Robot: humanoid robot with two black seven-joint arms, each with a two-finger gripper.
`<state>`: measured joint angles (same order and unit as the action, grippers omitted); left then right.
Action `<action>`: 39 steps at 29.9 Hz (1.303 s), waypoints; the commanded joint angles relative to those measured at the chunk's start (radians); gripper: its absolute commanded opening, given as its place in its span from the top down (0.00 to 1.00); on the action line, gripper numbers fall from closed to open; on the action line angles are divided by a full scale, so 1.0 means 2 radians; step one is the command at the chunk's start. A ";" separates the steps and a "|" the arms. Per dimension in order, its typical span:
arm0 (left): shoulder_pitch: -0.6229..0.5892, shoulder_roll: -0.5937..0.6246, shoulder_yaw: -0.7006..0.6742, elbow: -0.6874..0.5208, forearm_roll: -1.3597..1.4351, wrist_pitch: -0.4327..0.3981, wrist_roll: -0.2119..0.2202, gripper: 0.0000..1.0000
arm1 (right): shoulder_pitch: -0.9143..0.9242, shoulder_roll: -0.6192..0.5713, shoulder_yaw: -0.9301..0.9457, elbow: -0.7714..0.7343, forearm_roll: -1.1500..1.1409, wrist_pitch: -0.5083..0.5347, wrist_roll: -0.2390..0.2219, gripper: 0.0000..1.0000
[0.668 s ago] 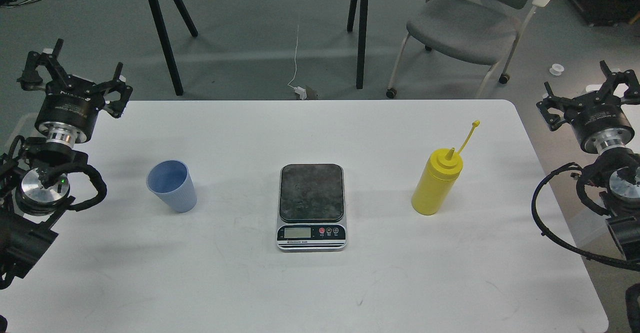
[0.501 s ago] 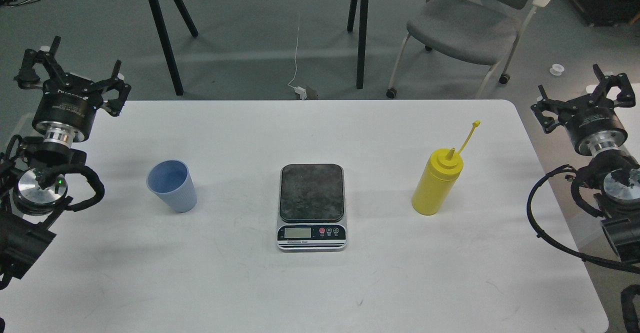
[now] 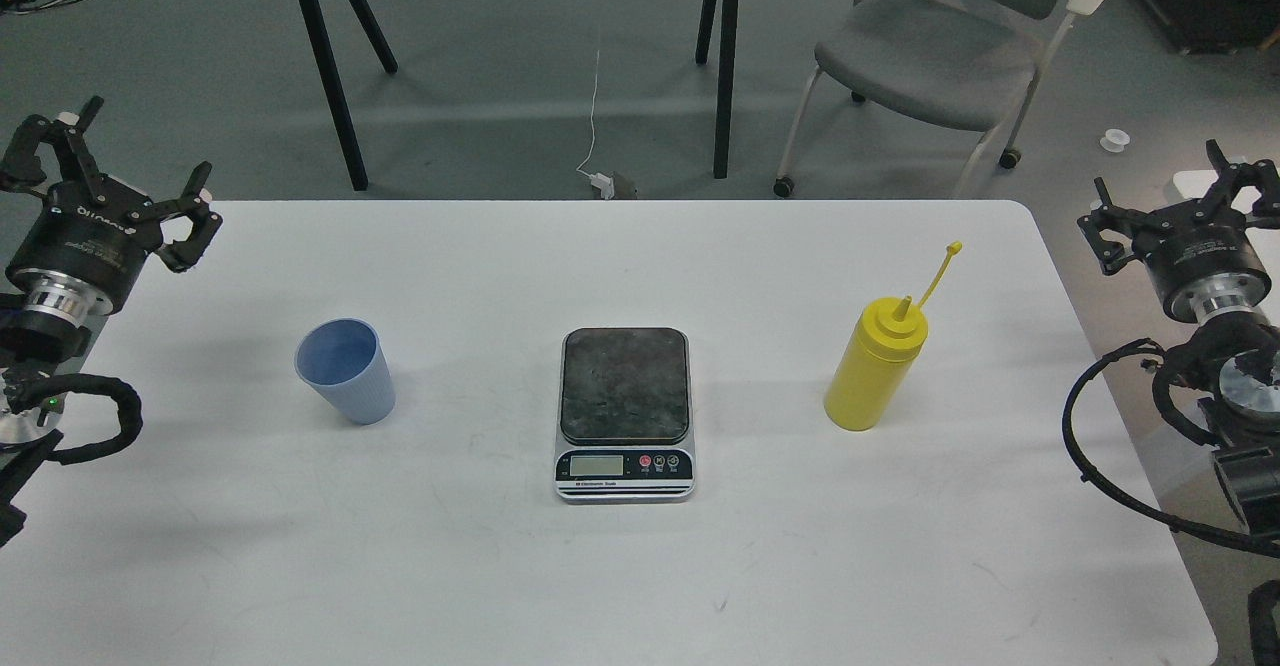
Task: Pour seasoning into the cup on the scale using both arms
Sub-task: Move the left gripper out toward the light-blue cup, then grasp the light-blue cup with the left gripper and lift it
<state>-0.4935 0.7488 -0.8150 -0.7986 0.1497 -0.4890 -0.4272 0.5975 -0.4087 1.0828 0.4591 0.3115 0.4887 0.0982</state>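
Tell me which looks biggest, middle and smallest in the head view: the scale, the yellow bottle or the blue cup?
1. The scale looks biggest.
2. The yellow bottle comes next; it is taller than the cup.
3. The blue cup looks smallest.
All three stand about equally far from the camera.

On the table (image 3: pixel 620 586), the scale (image 3: pixel 624 412) sits between the cup (image 3: pixel 345 371) at left and the seasoning (image 3: pixel 874 366) at right.

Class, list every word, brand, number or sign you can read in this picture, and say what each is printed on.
Nothing reads for certain.
Scale: a line of print under the LCD, too small to read; LCD digits not legible.
Left hand: white lettering on its body, blurred.
Right hand: faint print, unreadable.
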 commanded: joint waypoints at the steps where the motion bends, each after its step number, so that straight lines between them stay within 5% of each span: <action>1: -0.001 0.043 -0.002 -0.029 0.120 0.000 -0.020 0.06 | -0.009 0.000 0.001 0.013 0.000 0.000 -0.001 0.00; 14: -0.024 0.071 0.003 -0.089 0.629 0.000 -0.026 0.06 | -0.023 -0.004 0.001 0.017 0.000 0.000 0.001 0.00; 22: -0.047 0.053 0.083 -0.085 0.855 0.087 -0.027 0.08 | -0.025 -0.009 0.001 0.019 0.000 0.000 0.002 0.00; 32: -0.108 0.014 0.262 -0.017 0.882 0.188 -0.029 0.28 | -0.033 -0.016 0.001 0.026 0.000 0.000 0.004 0.00; 39: -0.108 0.000 0.270 -0.006 0.880 0.190 -0.031 0.68 | -0.034 -0.017 0.001 0.026 0.000 0.000 0.005 0.00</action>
<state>-0.7096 0.7601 -0.2765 -0.8213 1.9110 -0.1079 -0.4884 0.5316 -0.4415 1.0850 0.5111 0.3114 0.4887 0.1061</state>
